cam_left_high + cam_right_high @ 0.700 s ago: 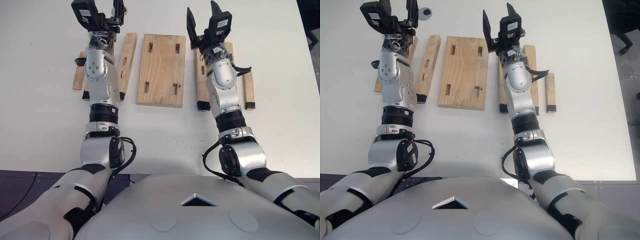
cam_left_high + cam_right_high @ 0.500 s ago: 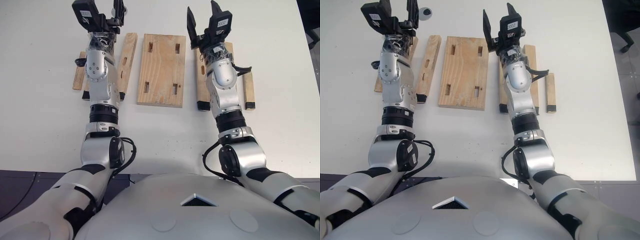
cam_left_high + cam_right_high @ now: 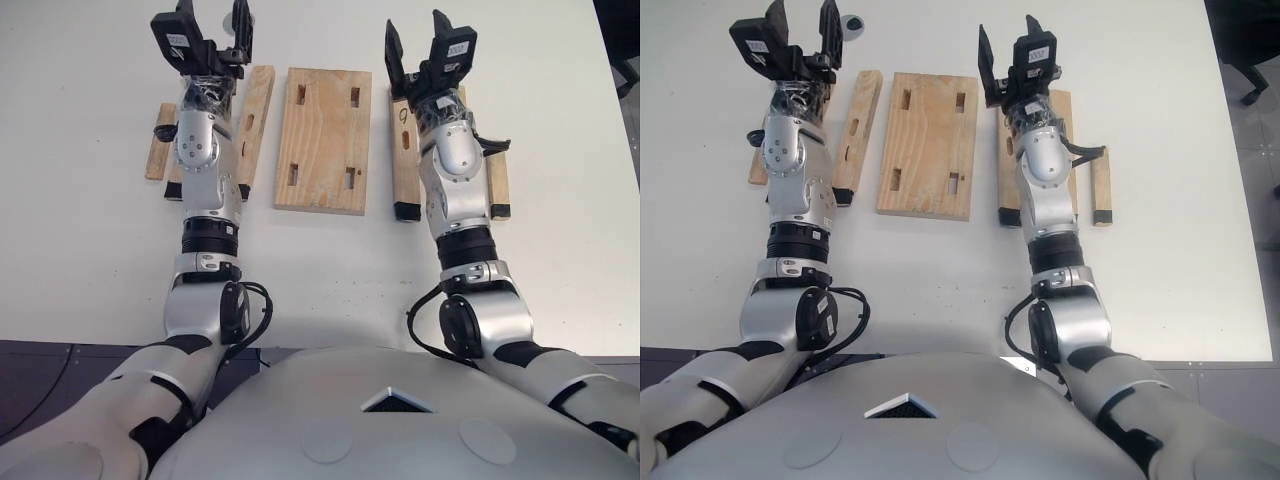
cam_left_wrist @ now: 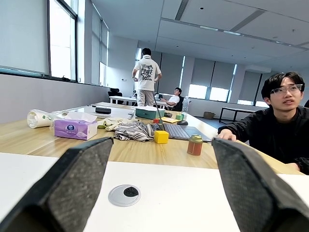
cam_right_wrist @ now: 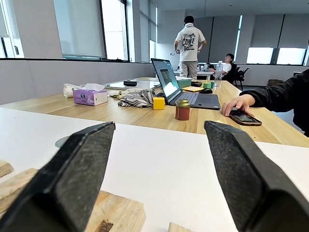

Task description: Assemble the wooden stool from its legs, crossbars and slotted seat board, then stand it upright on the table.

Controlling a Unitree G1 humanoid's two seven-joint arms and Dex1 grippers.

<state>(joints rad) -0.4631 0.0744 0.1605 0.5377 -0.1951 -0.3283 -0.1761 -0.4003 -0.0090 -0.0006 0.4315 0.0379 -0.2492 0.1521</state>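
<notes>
Seat board (image 3: 322, 140) untouched; left claw (image 3: 213, 14), right claw (image 3: 416, 27) wide-open

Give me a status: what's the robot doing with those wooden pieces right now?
Left end effector open, empty. Right end effector open, empty. Slotted seat board flat on table, remaining wooden parts loose either side. Nothing blocking.
</notes>
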